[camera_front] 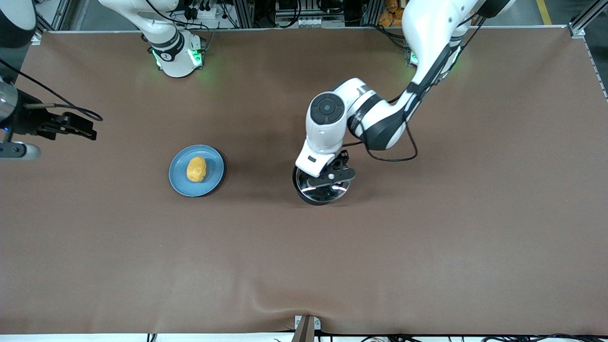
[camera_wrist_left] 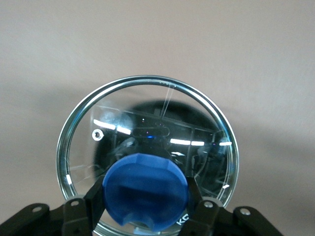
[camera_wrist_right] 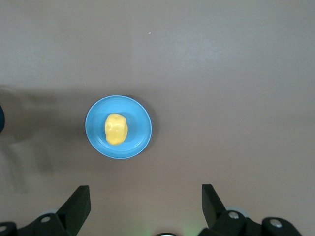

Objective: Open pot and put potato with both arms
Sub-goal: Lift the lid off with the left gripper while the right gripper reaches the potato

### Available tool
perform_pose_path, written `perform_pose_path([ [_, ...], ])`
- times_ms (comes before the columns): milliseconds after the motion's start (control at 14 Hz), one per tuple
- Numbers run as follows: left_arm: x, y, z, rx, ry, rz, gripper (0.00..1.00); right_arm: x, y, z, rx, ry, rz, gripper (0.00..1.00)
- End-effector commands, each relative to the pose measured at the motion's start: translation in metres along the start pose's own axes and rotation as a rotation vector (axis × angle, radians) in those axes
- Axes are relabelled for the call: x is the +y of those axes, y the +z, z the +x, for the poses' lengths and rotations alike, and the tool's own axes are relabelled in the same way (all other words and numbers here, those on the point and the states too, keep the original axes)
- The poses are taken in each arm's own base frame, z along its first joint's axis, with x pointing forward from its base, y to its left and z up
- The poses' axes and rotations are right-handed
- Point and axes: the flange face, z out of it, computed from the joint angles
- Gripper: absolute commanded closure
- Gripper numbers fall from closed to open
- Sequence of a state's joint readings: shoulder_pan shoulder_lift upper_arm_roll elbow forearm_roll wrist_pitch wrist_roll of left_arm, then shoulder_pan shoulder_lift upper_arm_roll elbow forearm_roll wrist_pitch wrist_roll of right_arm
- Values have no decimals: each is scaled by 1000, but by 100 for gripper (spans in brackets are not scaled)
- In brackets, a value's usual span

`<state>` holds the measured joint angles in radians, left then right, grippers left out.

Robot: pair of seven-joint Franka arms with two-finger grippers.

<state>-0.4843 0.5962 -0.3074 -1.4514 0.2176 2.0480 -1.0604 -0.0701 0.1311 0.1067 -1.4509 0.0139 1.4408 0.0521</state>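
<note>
The potato lies on a flat light-blue plate; both also show in the right wrist view, the potato on the plate. The black pot stands mid-table under my left gripper; its handle is hidden. The clear glass lid has a blue knob. My left gripper is shut on that knob, a finger against each side. The pot shows as a dark patch through the glass. My right gripper is open and empty, high up at the right arm's end of the table.
The brown table cover is bare apart from the plate and the pot. A small bracket sticks up at the table edge nearest the front camera. The right arm is moving.
</note>
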Motion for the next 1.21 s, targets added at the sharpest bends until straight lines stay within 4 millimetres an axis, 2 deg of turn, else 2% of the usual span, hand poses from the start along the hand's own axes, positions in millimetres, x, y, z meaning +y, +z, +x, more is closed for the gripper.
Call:
perform_pose_path([
  [0, -37, -49, 21, 44, -23, 41, 61, -5, 27, 16, -38, -7, 56, 0],
  [143, -71, -53, 45, 44, -46, 47, 61, 0, 65, 21, -78, 36, 100, 0],
  [286, -110, -61, 60, 51, -20, 50, 61, 3, 98, 20, -113, 68, 105, 0],
  [500, -179, -76, 89, 21, 17, 25, 60, -6, 154, 11, -98, 89, 145, 0],
  [571, -200, -77, 93, 9, 39, 29, 60, -7, 174, 7, -95, 103, 158, 0],
  [643, -224, -70, 97, 0, 56, 44, 60, -8, 193, 4, -88, 113, 161, 0],
  [857, -268, -40, 98, 10, 107, 46, 60, -27, 243, -3, -57, 141, 149, 0],
  [1000, -286, -13, 96, 11, 114, 38, 60, -54, 261, -7, -37, 146, 137, 0],
  [1143, -296, 16, 93, -12, 111, 41, 60, -74, 290, -13, -2, 135, 128, 0],
])
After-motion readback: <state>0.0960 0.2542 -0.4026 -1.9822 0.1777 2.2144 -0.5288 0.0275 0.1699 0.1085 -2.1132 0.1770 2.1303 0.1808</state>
